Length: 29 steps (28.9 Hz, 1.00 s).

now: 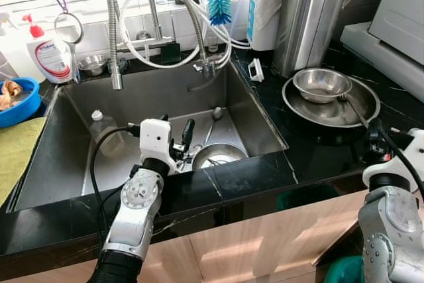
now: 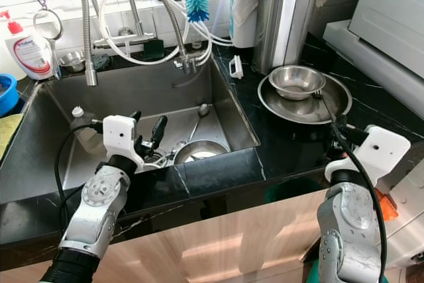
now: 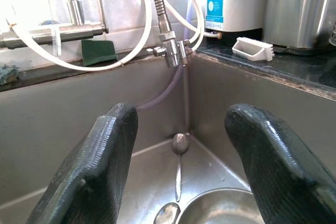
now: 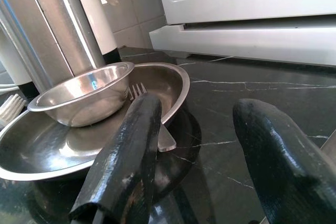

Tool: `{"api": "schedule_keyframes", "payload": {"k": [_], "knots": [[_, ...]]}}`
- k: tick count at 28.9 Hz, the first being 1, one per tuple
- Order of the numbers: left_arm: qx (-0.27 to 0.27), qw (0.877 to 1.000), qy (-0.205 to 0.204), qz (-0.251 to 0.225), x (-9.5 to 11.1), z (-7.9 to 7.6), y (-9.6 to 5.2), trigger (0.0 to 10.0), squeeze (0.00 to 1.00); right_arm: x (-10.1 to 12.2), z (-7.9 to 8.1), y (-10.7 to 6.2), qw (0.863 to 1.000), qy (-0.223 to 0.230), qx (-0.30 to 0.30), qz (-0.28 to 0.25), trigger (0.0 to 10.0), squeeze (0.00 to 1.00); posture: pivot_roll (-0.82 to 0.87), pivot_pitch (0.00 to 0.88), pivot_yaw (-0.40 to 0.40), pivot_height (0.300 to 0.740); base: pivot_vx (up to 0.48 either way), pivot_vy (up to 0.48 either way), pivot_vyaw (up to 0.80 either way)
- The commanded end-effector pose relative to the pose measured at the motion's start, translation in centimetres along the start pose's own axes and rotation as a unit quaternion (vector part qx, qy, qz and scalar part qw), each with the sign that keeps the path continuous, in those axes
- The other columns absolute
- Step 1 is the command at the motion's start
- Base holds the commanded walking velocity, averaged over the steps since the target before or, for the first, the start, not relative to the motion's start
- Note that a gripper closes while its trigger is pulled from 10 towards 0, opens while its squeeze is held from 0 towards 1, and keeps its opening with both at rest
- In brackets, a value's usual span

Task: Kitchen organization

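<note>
My left gripper [image 1: 177,138] hovers open over the front of the steel sink [image 1: 73,130], just above a steel bowl [image 1: 218,156] lying on the sink floor. Nothing sits between its fingers [image 3: 100,166]. A spoon [image 3: 179,150] lies toward the far corner of the sink. On the black counter to the right, a small steel bowl [image 1: 322,84] and a fork [image 1: 352,109] rest on a wide steel plate [image 1: 311,112]. My right gripper [image 4: 197,116] is open, low at the counter's front edge, pointing at that plate and holding nothing.
A clear plastic bottle [image 1: 106,136] stands in the sink's left part. Faucet hoses [image 1: 192,18] hang over the back. A soap bottle [image 1: 50,54], blue bowl [image 1: 16,101] and green cloth [image 1: 16,154] sit left; a steel knife block [image 1: 308,21] stands behind the plate.
</note>
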<state>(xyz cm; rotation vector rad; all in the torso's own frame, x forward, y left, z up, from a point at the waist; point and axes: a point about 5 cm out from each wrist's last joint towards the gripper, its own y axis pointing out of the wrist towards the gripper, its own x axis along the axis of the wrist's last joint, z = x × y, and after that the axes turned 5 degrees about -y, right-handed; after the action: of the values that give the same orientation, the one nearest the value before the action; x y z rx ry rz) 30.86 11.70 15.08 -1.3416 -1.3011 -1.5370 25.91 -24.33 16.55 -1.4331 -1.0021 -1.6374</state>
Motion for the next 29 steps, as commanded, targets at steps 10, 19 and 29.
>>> {"api": "schedule_keyframes", "payload": {"k": [10,19,29], "knots": [[0.000,1.000,0.008,0.005,-0.2,0.2,-0.2,10.0,0.00,-0.9,1.8,0.0,0.998,-0.004,0.052,0.032,10.0,0.00,-0.12,0.000,0.081,0.740,0.000,0.000,0.00],[-0.011,1.000,0.005,0.007,-0.4,-0.2,-0.3,10.0,0.00,-0.9,2.5,0.2,0.998,-0.001,0.064,0.030,10.0,0.00,-0.13,0.000,0.087,0.740,0.000,0.000,0.00],[-0.012,1.000,0.006,0.005,-0.3,-0.2,-0.1,10.0,0.00,-0.7,2.4,0.5,0.998,-0.004,0.059,0.028,10.0,0.00,-0.13,0.000,0.086,0.740,0.000,0.000,0.00]]}}
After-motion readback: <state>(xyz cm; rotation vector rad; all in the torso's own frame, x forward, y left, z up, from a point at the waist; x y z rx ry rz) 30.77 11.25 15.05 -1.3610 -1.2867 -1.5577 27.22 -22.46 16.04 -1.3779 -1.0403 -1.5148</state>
